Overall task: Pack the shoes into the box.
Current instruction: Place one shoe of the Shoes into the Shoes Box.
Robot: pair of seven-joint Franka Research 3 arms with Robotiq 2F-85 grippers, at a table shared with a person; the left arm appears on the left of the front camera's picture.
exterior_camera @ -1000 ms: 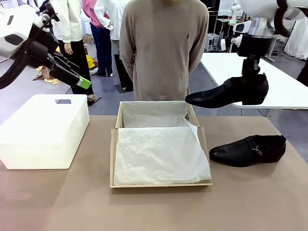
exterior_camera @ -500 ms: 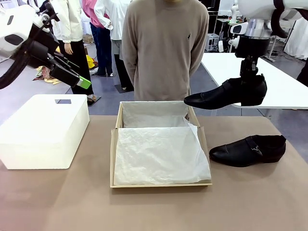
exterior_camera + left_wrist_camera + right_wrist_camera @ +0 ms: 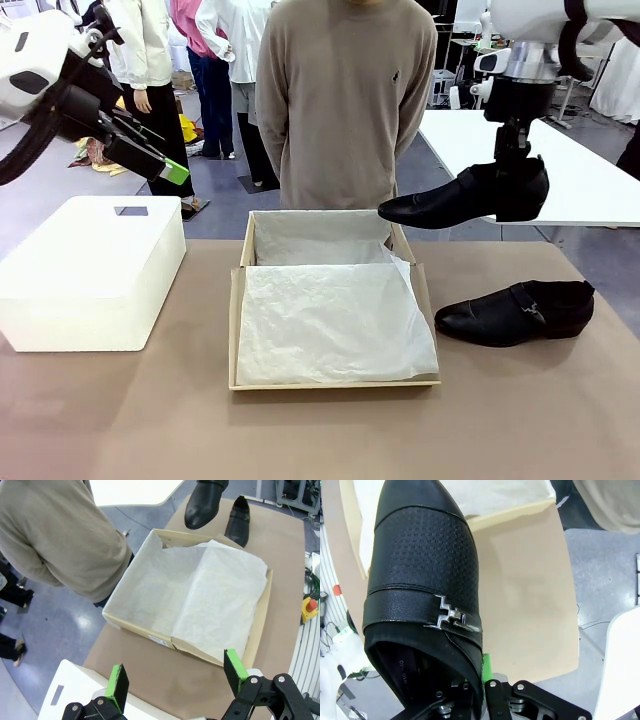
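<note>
Left arm (image 3: 40, 70): we hold it raised at the left, wrist angled downward, left gripper (image 3: 176, 672) with jaws spread wide and green pads (image 3: 118, 680) well apart. Right arm (image 3: 540, 20): we hang it from above, right gripper (image 3: 512, 165) pointing straight down, clamped on a shoe (image 3: 450, 202) at its heel end.

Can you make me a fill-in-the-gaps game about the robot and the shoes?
The right arm's fingers hold one black glossy leather shoe up in the ____. The other black shoe lies on the brown ____. The tan cardboard shoebox is lined with ____ tissue paper. The left arm's green-padded fingers are ____ and hold nothing.
Missing words: air, table, white, open.
</note>
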